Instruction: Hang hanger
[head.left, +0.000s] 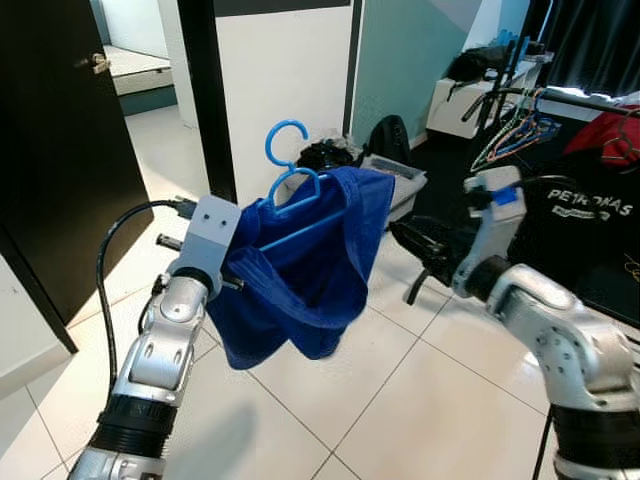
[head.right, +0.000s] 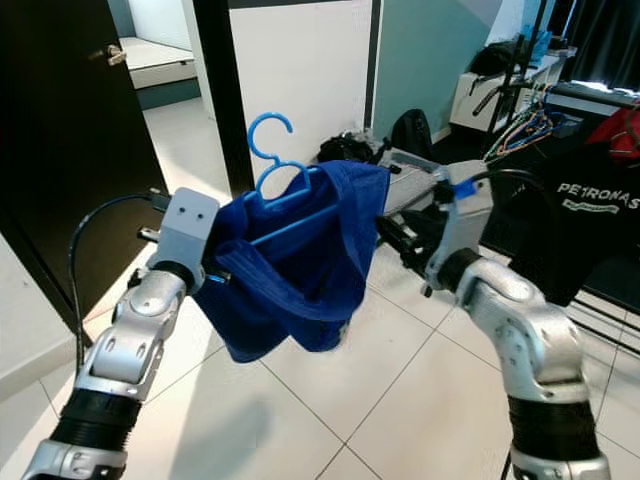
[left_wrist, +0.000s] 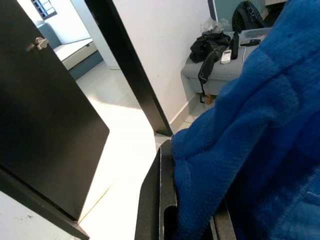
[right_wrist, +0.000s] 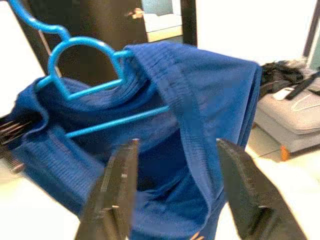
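The blue hanger (head.left: 290, 175) stood hook-up, its bar running from the left gripper (head.left: 232, 275) across toward the right gripper (right_wrist: 177, 195), a blue garment (head.left: 300, 275) draped over it. The left fingers appeared clamped on cloth and hanger end (the grip point was buried in fabric). The right jaws stood wide apart, empty, just short of the garment's free side.

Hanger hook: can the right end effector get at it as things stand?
Probably yes. The hanger hook stands bare above the blue garment, and the right end effector is open, facing it, with nothing between.
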